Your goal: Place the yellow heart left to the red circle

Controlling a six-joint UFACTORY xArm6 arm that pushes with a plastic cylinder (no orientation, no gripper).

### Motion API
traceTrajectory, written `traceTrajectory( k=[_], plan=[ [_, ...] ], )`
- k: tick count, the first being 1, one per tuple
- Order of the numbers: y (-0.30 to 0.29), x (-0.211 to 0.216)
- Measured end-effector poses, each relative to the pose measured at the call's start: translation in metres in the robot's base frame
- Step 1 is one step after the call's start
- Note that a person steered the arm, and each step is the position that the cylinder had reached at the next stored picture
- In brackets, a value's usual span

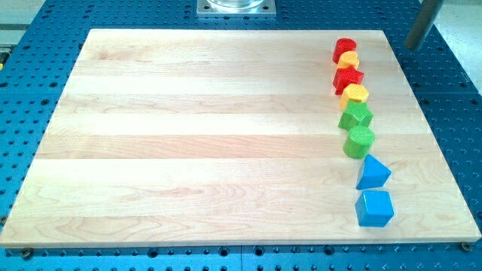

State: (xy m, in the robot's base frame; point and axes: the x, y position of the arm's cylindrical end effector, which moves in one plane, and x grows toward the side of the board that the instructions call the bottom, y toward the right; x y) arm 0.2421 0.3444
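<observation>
The red circle (344,48) stands at the top of a column of blocks near the board's right edge. A yellow block (348,60), which looks like the heart, touches it just below. Under that come a red star (348,78) and a second yellow block (354,95), which looks hexagonal. My tip (412,48) shows at the view's top right, to the right of the red circle. It is beyond the board's right edge and touches no block.
Lower in the same column are a green star-like block (355,116), a green circle (358,141), a blue triangle (373,173) and a blue cube (374,208). The wooden board (188,143) lies on a blue perforated table (30,68). A metal base (236,7) sits at the top centre.
</observation>
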Motion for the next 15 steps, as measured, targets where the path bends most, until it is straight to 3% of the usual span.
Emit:
traceTrajectory(
  k=[2,4,5,6,7,9,11,12,13,15],
  plan=[
    [-0.034,0.047],
    [-0.140,0.062],
    [-0.159,0.080],
    [-0.229,0.093],
    [-0.229,0.112],
    [-0.260,0.087],
    [-0.246,0.069],
    [-0.331,0.086],
    [-0.268,0.061],
    [-0.204,0.043]
  ],
)
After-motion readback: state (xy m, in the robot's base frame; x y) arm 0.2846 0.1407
